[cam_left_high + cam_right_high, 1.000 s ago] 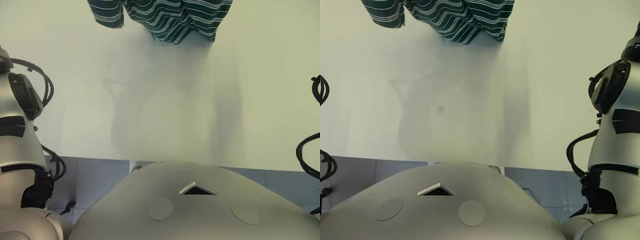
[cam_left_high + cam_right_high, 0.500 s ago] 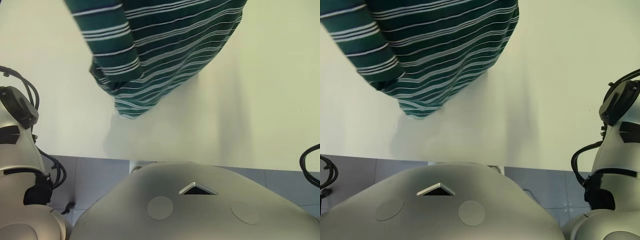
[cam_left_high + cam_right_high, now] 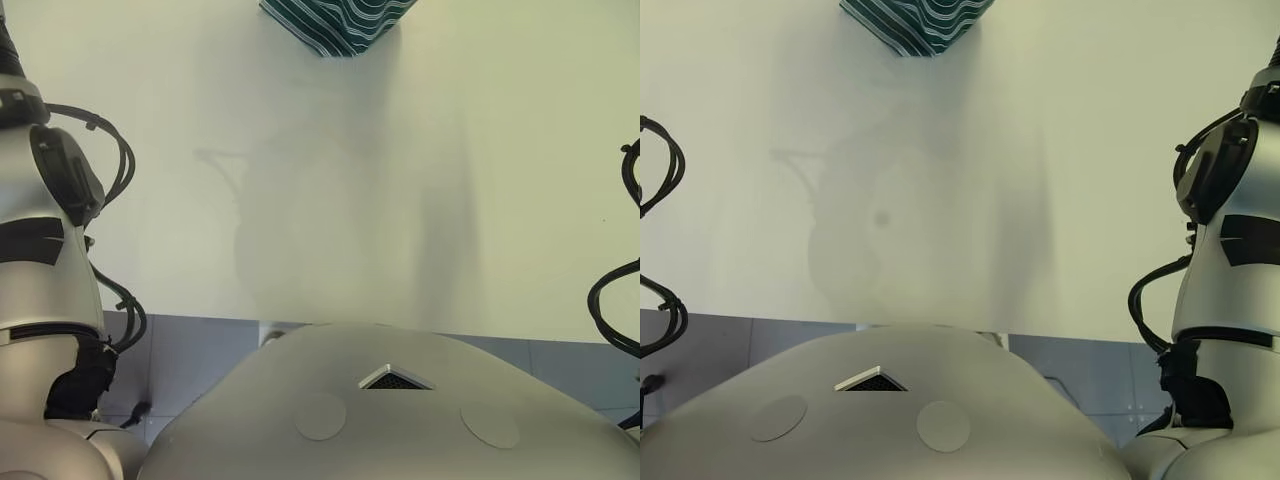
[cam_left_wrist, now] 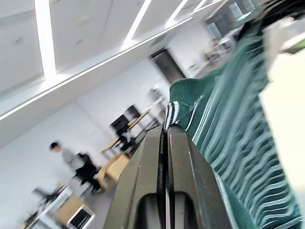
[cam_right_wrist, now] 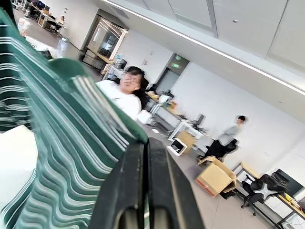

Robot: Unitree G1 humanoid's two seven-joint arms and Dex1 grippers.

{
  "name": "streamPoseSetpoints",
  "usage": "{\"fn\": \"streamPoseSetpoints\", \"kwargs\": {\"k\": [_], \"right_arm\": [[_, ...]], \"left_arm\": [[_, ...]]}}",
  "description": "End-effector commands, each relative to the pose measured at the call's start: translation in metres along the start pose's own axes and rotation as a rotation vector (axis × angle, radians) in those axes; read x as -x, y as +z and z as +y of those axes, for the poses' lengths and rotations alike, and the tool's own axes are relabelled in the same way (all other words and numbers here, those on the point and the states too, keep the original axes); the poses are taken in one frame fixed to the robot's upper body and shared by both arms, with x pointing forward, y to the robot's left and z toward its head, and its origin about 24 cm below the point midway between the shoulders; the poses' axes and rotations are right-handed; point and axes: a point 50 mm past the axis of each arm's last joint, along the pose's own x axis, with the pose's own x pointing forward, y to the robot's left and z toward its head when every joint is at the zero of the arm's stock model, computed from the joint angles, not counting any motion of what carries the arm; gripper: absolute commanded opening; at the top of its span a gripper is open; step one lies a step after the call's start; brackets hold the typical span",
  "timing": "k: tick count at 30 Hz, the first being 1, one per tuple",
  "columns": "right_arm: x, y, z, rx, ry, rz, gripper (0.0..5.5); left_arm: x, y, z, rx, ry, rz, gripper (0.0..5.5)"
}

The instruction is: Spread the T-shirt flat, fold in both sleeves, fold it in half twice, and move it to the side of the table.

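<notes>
The T-shirt [image 3: 338, 22] is dark green with thin white stripes. It hangs in the air above the far middle of the white table [image 3: 330, 200], with just its lowest tip inside the eye views. My left gripper [image 4: 166, 130] is shut on a ribbed edge of the T-shirt [image 4: 224, 124], the cloth pinched between its fingers. My right gripper [image 5: 145, 143] is shut on another part of the T-shirt [image 5: 57, 143], which drapes away from it in folds. Both arms are raised high at the sides of the table.
The white table spreads wide below the hanging cloth, with its near edge [image 3: 330, 322] just ahead of me and grey floor [image 3: 190, 360] between that edge and my body. Cables loop at both arms.
Half a second ago the T-shirt hung low over the table's near middle. It has since been lifted and swung away, leaving just its tip at the top. The left arm has risen.
</notes>
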Motion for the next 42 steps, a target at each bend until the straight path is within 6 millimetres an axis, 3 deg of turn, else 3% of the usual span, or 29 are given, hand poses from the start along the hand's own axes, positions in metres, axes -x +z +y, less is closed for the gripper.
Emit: {"fn": "streamPoseSetpoints", "kwargs": {"k": [1,4,8,11,13,16,18,21,23,27,31,33,36,39,42], "right_arm": [[0.008,-0.008,0.008,-0.024,0.07,0.026,0.0],[0.011,0.003,0.006,-0.099,0.103,-0.056,0.0],[0.027,0.03,0.002,-0.229,0.207,-0.225,0.0],[0.041,0.049,0.011,-0.305,0.337,-0.341,0.0],[0.049,0.058,0.013,-0.345,0.374,-0.4,0.0],[0.05,0.057,0.013,-0.377,0.368,-0.404,0.0],[0.035,0.029,0.018,-0.3,0.29,-0.216,0.0],[0.01,-0.019,0.02,-0.109,0.132,0.079,0.0],[0.0,-0.027,0.012,-0.041,0.026,0.12,0.0],[0.003,-0.004,-0.015,-0.046,-0.107,0.002,0.0],[0.014,0.009,-0.021,-0.048,-0.111,-0.053,0.0],[0.016,0.007,-0.014,-0.058,-0.066,-0.05,0.0],[0.016,-0.01,0.014,-0.103,0.092,-0.003,0.0],[0.032,-0.037,0.063,-0.169,0.387,0.084,0.0],[0.051,-0.046,0.093,-0.232,0.575,0.144,0.0]], "left_arm": [[0.009,-0.001,-0.024,0.068,-0.085,-0.001,0.02],[0.011,0.016,-0.016,0.148,-0.049,-0.1,0.02],[0.02,0.063,0.0,0.281,-0.044,-0.343,0.02],[0.03,0.095,-0.002,0.343,-0.135,-0.475,0.02],[0.032,0.106,-0.006,0.364,-0.179,-0.509,0.02],[0.027,0.098,-0.015,0.394,-0.215,-0.468,0.02],[0.012,0.068,-0.017,0.354,-0.163,-0.303,0.02],[-0.009,0.004,-0.006,0.207,0.001,0.043,0.02],[-0.016,-0.017,0.009,0.116,0.127,0.161,0.02],[-0.013,0.003,0.041,0.121,0.297,0.002,0.02],[-0.002,0.026,0.045,0.167,0.253,-0.171,0.02],[0.005,0.021,0.023,0.155,0.094,-0.135,0.02],[0.017,-0.013,-0.038,0.145,-0.215,0.065,0.02],[0.031,-0.037,-0.099,0.184,-0.452,0.205,0.02],[0.035,-0.035,-0.123,0.217,-0.527,0.205,0.02]]}}
